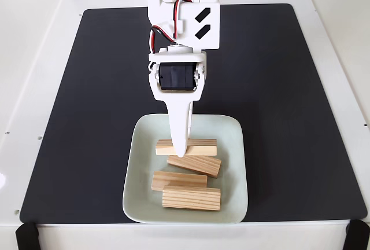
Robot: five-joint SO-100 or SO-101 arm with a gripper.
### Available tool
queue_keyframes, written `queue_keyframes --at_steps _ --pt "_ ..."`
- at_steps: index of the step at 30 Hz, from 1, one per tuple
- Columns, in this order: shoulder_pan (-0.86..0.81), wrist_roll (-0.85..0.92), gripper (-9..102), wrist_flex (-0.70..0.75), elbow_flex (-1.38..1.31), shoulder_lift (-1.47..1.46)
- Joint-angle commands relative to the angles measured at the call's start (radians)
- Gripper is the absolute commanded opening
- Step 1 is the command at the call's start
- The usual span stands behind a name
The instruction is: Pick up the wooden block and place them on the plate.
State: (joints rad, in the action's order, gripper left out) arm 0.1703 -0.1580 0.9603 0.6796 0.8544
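in the fixed view, your gripper (181,153) hangs over the plate (141,131), its white finger hiding the middle of the top wooden block (202,147); you cannot tell whether the claw is spread or pinching. the squarish, rounded mint plate on the black mat (289,88) holds at least three striped pale wooden blocks, the others at (196,165), (173,180) and (191,198).

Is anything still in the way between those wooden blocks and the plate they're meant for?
Nothing visible: at least three wooden blocks lie on the plate. The gripper is at the fourth, farthest block; whether it grips it is unclear.
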Motion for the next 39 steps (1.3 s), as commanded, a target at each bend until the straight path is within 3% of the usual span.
queue_keyframes --at_steps 1,6,12,16,23,31,39 --pt "-0.002 -0.006 22 -0.012 -0.037 0.018" --pt "-0.005 0.006 46 -0.015 0.008 0.037" --pt "-0.008 0.002 50 -0.003 0.052 0.13" --pt "0.0 0.005 40 -0.015 0.222 0.314" --pt "0.034 -0.006 -1 -0.107 0.68 0.765" --pt "0.075 0.003 -1 -0.466 1.298 1.361" --pt "0.074 0.006 -1 -0.678 1.793 1.865"
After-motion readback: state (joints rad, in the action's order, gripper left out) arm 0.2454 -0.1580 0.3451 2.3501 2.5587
